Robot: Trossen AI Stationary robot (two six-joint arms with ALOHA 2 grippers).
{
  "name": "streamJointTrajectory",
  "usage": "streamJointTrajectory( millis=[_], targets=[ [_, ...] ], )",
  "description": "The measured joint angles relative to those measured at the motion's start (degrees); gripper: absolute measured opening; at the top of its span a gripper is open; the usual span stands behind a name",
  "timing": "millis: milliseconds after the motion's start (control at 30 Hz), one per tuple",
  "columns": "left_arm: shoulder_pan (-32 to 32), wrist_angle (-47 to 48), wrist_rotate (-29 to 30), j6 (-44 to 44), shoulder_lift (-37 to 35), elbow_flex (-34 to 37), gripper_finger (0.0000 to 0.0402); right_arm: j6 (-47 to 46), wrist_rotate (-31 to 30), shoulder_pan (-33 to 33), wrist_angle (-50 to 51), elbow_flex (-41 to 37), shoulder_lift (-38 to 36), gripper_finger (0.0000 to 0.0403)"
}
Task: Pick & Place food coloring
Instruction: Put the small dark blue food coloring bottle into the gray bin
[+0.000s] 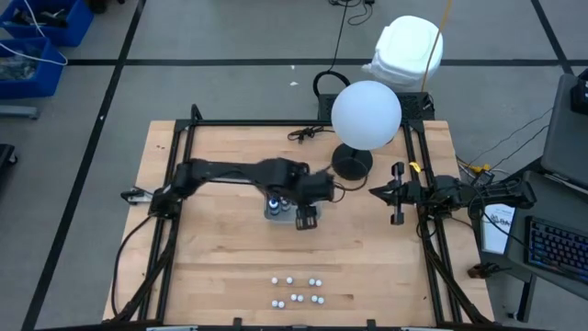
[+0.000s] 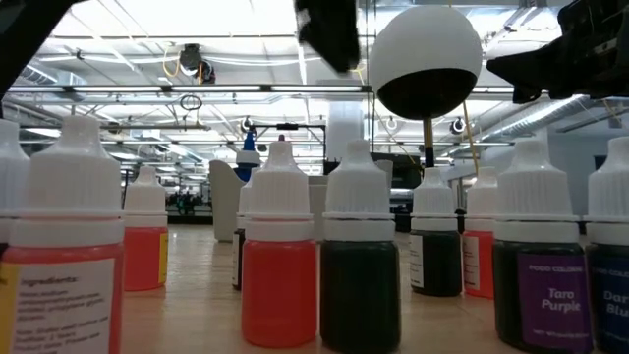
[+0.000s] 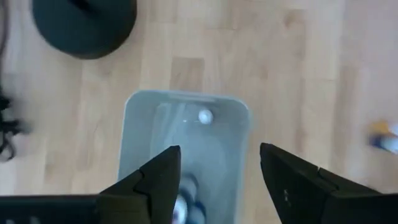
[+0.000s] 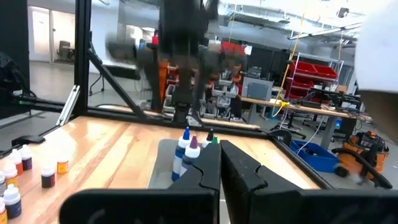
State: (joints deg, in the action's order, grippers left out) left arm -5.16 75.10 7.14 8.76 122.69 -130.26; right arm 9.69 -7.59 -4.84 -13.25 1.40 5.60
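Observation:
Several small white-capped food coloring bottles (image 1: 294,291) stand in a loose group near the table's front edge; the low view shows them close up, red (image 2: 279,265), dark (image 2: 360,275) and purple-labelled (image 2: 548,285). A few more bottles (image 4: 189,149) stand upright in a grey rectangular tray (image 1: 276,210) at mid-table. My left gripper (image 3: 221,163) hangs open above the tray, pointing steeply down, with nothing between its fingers. One white cap (image 3: 204,116) shows inside the tray (image 3: 186,134). My right gripper (image 4: 221,167) is shut and parked at the table's right side (image 1: 390,193).
A lamp with a white globe (image 1: 366,114) and a round black base (image 1: 352,163) stands just beyond the tray, toward the far right. A black frame (image 1: 188,129) runs along the table's sides. Bare wood lies between the tray and the front bottles.

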Motion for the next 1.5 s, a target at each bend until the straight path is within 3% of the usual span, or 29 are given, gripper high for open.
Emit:
streamJointTrajectory(
  millis=[200, 433, 600, 767, 900, 1133, 1300, 1500],
  targets=[
    [-5.4, 7.85, 7.3, 4.87, -9.06, -4.09, 0.0149, 0.0, 0.06, -0.02, -0.12, 0.01, 0.51, 0.0],
    [-16.3, 14.96, 28.95, 13.46, -22.14, -2.45, 0.0052, -0.59, 0.1, 0.0, -0.17, 0.01, 0.53, 0.0],
    [-21.37, 14.83, 37.31, 21.27, -32.97, 9.29, 0.0007, -0.61, 0.1, -0.01, -0.5, 0.01, 0.53, 0.0],
    [-20.85, 12.23, 42.23, 30.3, -45.15, 31.22, 0.0008, -0.63, 0.12, -0.02, -0.64, 0.01, 0.55, 0.0],
    [-16.53, -1.96, 36.71, 27.75, -55.84, 52.18, 0.0005, -0.63, 0.12, -0.02, -0.65, 0.01, 0.55, 0.0],
    [-9.21, -47.92, 13.7, 4.37, -72.26, 84.68, 0.0003, -0.66, 0.12, -0.02, -0.64, 0.0, 0.55, 0.0],
    [-7.0, -73.36, 5.61, -8.76, -82.11, 100.81, 0.0003, -0.66, 0.12, -0.02, -0.64, 0.01, 0.55, 0.0],
    [-0.42, -84.79, -2.69, -6.88, -88.47, 112.48, 0.0002, -1.49, 0.12, -0.02, -0.62, 0.0, 0.58, 0.0]
  ],
)
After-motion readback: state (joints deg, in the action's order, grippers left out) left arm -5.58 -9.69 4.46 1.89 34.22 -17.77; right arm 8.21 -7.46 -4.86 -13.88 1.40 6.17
